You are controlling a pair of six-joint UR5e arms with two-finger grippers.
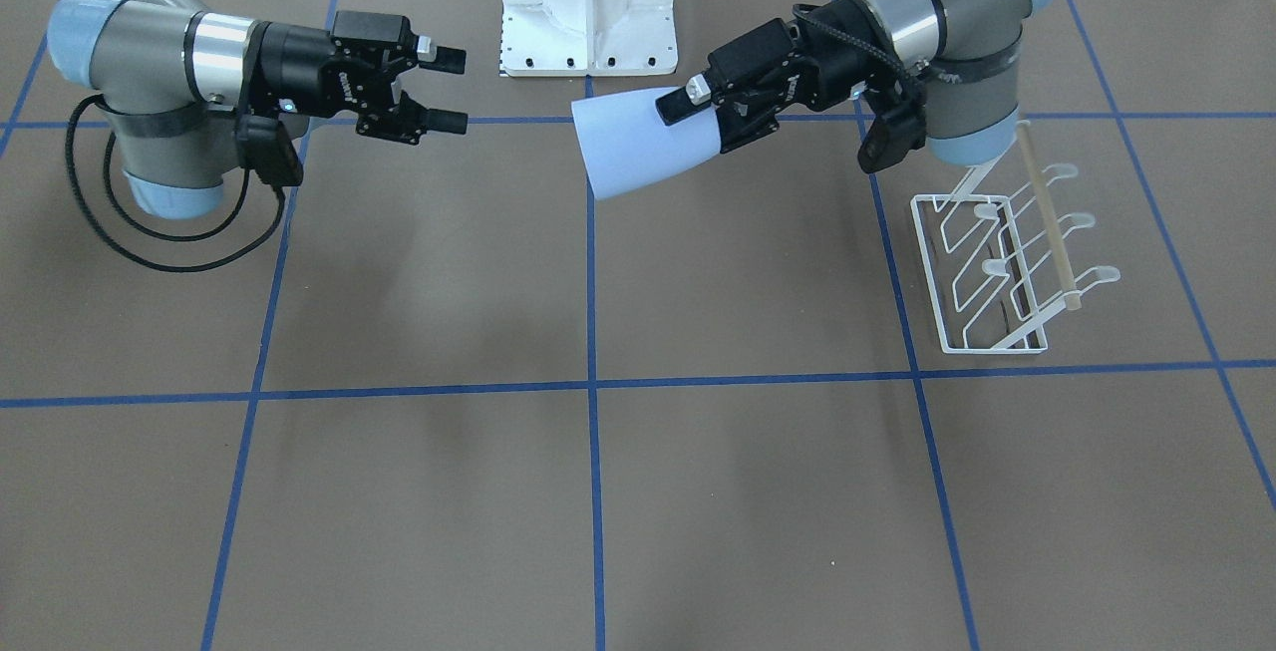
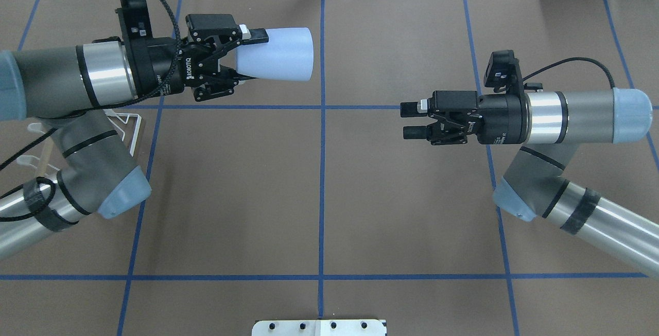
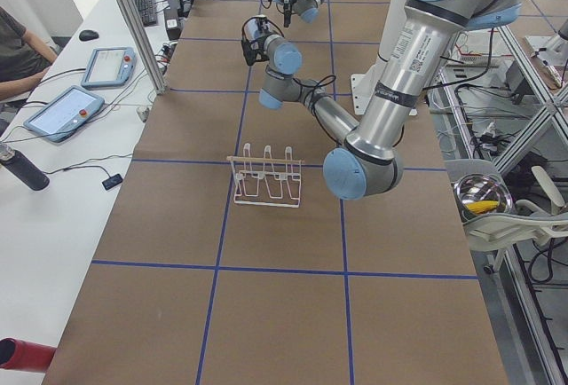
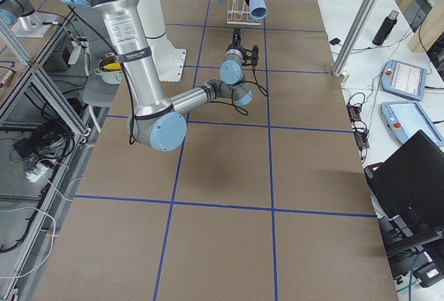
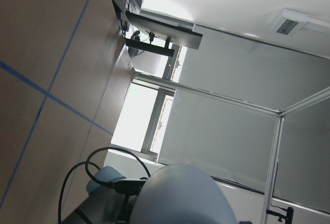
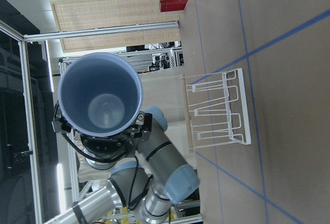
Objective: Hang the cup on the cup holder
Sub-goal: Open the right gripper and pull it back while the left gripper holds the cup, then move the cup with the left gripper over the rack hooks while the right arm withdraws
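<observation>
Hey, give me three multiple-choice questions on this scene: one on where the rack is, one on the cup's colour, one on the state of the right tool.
1. Where is the rack?
A) on the table, on the robot's left side
B) on the table, on the robot's right side
C) lifted off the table

2. What colour is the cup?
A) red
B) pale blue
C) green

3. How is the right tool?
A) shut on the cup
B) shut on the rack
C) open and empty

1 A: it stands by the left arm.
2 B: pale blue in the overhead view.
3 C: it stands open with nothing in it; the left tool holds the cup.
</observation>
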